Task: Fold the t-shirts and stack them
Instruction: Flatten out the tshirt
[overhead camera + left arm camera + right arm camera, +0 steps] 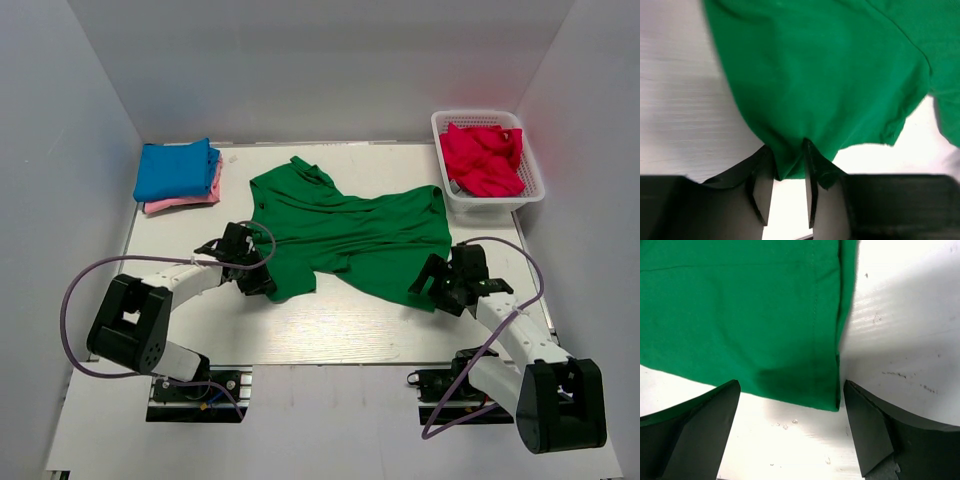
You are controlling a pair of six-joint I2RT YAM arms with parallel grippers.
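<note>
A large green t-shirt [350, 235] lies spread and rumpled across the middle of the table. My left gripper [256, 281] is at its near left edge, jaws narrowed on a fold of the green cloth [820, 75]; cloth fills the gap at the tips [788, 152]. My right gripper [432, 287] sits at the shirt's near right corner [740, 315] with its jaws wide open [790, 392], the hem corner lying between them untouched. A folded blue t-shirt [178, 170] rests on a folded pink one [186, 204] at the back left. A red t-shirt [483, 160] is crumpled in the basket.
The white lattice basket [492, 204] stands at the back right corner. White walls enclose the table on three sides. Purple cables loop from both arms near the front edge.
</note>
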